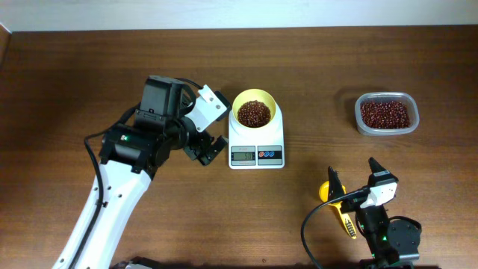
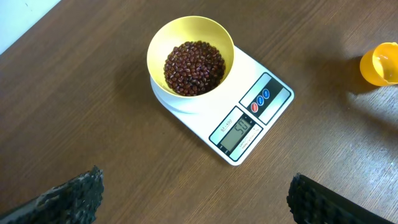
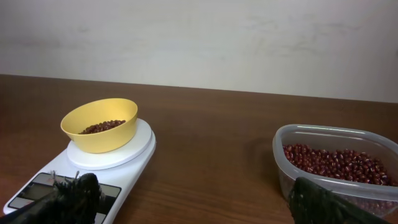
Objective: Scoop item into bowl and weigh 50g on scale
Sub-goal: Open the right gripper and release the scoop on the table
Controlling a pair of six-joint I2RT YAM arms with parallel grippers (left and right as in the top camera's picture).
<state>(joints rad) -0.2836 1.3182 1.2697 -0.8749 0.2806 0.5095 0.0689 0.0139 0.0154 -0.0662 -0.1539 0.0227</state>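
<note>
The pale yellow bowl (image 1: 255, 113) holds red-brown beans (image 1: 254, 113) and stands on the white scale (image 1: 256, 150). In the left wrist view the bowl (image 2: 190, 57) sits on the scale (image 2: 249, 127), whose display reads 50. The right wrist view shows the bowl (image 3: 100, 124) on the scale (image 3: 118, 163). My left gripper (image 1: 207, 152) is open and empty, just left of the scale. My right gripper (image 1: 352, 173) is open and empty near the front edge, right of the scale.
A clear rectangular container (image 1: 386, 113) of beans stands at the back right; it also shows in the right wrist view (image 3: 339, 163). The yellow handled scoop (image 1: 337, 203) lies on the table by my right gripper and shows in the left wrist view (image 2: 380, 63).
</note>
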